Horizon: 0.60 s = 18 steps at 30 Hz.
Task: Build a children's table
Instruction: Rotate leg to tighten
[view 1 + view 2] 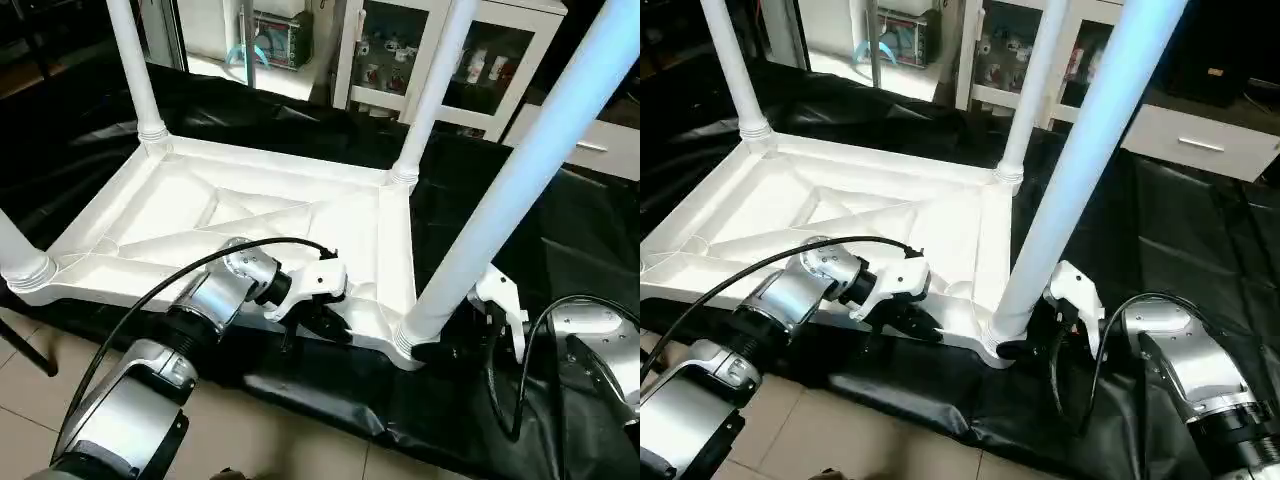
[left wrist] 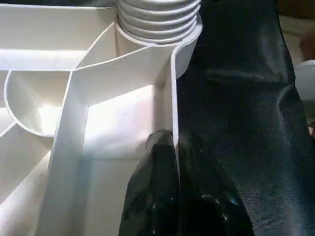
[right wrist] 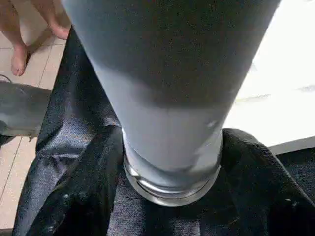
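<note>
1. Tabletop lies underside up on the black-covered bench; in the head views we count four legs standing in its corner sockets, so little seems left.
2. Left wrist view: our left gripper is clamped on the tabletop's rim wall.
3. Right wrist view: our right gripper straddles the near leg at its ribbed base; we cannot tell whether it grips, nor whether that leg is fully seated.

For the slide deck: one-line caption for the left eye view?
Upturned white tabletop with legs standing in its corner sockets; left hand pinches the near rim while the right hand straddles the base of the nearest leg.
</note>
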### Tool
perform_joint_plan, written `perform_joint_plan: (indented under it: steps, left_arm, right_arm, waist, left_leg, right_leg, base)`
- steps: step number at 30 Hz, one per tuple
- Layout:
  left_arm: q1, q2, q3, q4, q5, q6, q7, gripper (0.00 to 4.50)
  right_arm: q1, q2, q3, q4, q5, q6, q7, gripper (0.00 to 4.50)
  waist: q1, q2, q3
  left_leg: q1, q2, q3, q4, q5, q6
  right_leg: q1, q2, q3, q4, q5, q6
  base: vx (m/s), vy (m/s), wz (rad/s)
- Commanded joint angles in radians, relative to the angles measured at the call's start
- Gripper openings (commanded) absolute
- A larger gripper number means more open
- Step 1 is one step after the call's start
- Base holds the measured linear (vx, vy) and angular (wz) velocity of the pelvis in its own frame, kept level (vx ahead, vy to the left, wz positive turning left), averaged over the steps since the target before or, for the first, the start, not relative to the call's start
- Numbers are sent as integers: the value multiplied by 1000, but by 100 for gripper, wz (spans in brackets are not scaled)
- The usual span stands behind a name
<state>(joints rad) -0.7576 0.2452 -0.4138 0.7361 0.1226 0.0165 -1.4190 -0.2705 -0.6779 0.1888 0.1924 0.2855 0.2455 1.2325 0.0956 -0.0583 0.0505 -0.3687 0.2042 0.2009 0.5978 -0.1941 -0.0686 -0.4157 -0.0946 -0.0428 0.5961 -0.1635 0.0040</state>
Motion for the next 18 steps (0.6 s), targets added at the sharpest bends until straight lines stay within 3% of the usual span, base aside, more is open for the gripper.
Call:
perform_joint_plan:
  steps: [1, 4, 8, 9, 12, 13, 17, 18]
  left_arm:
    - [2, -18, -26, -32, -10, 0, -33, 0]
    - [3, -18, -27, -33, -11, 2, -34, 0]
    - [-4, -42, -7, -3, -11, 16, 23, 0]
    - [-10, -60, 9, 12, -19, 32, 58, 0]
    - [-32, -115, 47, 53, -27, 72, 168, 0]
    - [-37, -126, 53, 62, -27, 77, 193, 0]
    - [-87, -223, 95, 139, -12, 129, 426, 0]
    - [-95, -239, 103, 153, -12, 138, 463, 0]
  right_arm:
    - [-5, -3, 11, 4, -7, -12, 18, 273]
    - [4, 3, 6, 1, -7, -9, 15, 272]
    - [7, 66, -31, 51, -25, 33, -132, 272]
    - [-1, 95, -46, 85, -38, 48, -203, 272]
    - [-21, 181, -84, 148, -57, 119, -391, 269]
    - [-23, 195, -88, 155, -61, 130, -422, 269]
    - [-67, 355, -161, 219, -81, 176, -727, 269]
    - [-76, 379, -172, 232, -86, 179, -775, 269]
  waist:
    - [-3, -14, -66]
    - [-4, -14, -66]
    - [-7, -14, -65]
    - [-12, -9, -64]
    - [-28, -11, -60]
    - [-39, -15, -60]
    - [-58, -17, -58]
    - [-60, -17, -60]
  left_leg:
    - [16, 33, -8, -64, -134, 105]
    - [16, 32, -8, -64, -143, 101]
    - [15, 32, -9, -66, -153, 93]
    - [14, 30, -11, -69, -180, 72]
    - [11, 26, -16, -77, -242, 26]
    - [9, 24, -21, -80, -284, 3]
    - [15, 19, -20, -77, -314, -4]
    - [16, 18, -22, -78, -320, -11]
  right_leg:
    - [50, -49, 29, -50, -137, -259]
    - [50, -48, 29, -51, -145, -258]
    - [50, -47, 29, -53, -160, -253]
    - [49, -47, 28, -58, -201, -242]
    - [47, -44, 24, -68, -298, -212]
    - [50, -45, 20, -76, -378, -179]
    - [34, -43, 22, -89, -427, -159]
    - [36, -45, 20, -91, -450, -151]
  base:
    - [0, 0, 0]
    - [0, 0, 0]
    - [0, 0, 0]
    - [0, 0, 0]
    - [0, 0, 0]
    - [0, 0, 0]
    - [0, 0, 0]
    - [0, 0, 0]
